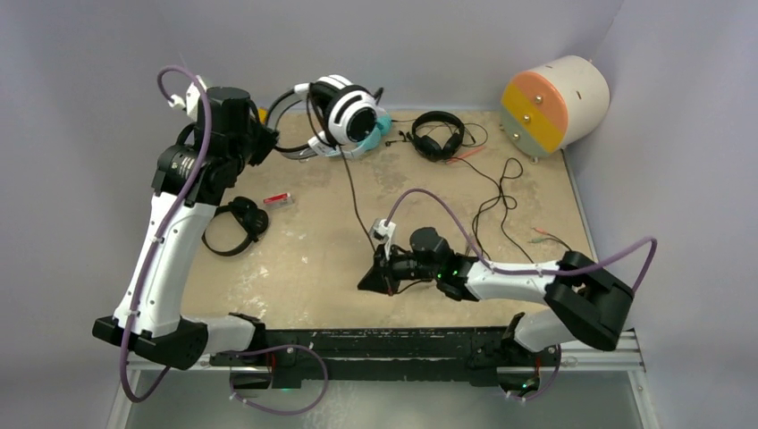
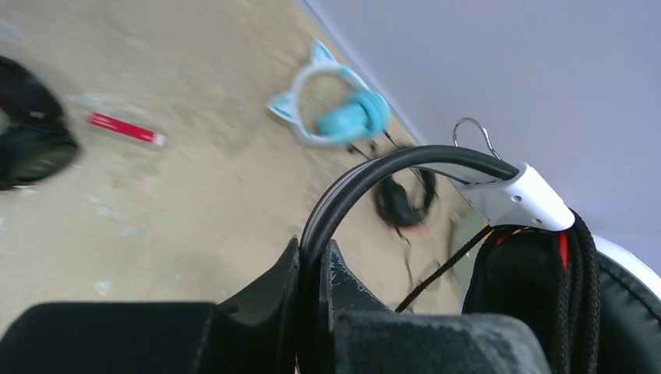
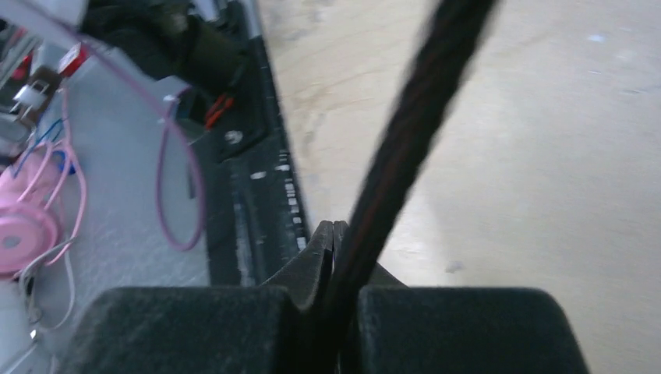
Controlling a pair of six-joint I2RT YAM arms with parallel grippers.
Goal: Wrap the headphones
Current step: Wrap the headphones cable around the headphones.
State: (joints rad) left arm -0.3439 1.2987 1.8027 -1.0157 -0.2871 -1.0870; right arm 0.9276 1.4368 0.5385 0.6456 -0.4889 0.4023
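Note:
My left gripper (image 1: pixel 271 143) (image 2: pixel 316 245) is shut on the black headband (image 2: pixel 405 156) of the white-and-black headphones (image 1: pixel 350 113) and holds them above the table's far side. Their thin dark cable (image 1: pixel 357 201) (image 3: pixel 405 132) runs down to my right gripper (image 1: pixel 368 281) (image 3: pixel 334 226), which is shut on it low over the table near the front edge. Below the held set, a teal cat-ear headset (image 1: pixel 383 134) (image 2: pixel 343 117) lies on the table. A black headset (image 1: pixel 438 134) sits to its right, and another black one (image 1: pixel 240 223) lies beside the left arm.
A thin red stick (image 1: pixel 277 200) (image 2: pixel 125 128) lies on the table at left. An orange-and-beige cylinder (image 1: pixel 554 103) stands at the back right corner. Loose black cable (image 1: pixel 501 201) trails across the right side. Pink items and wires (image 3: pixel 27 226) lie beyond the front rail.

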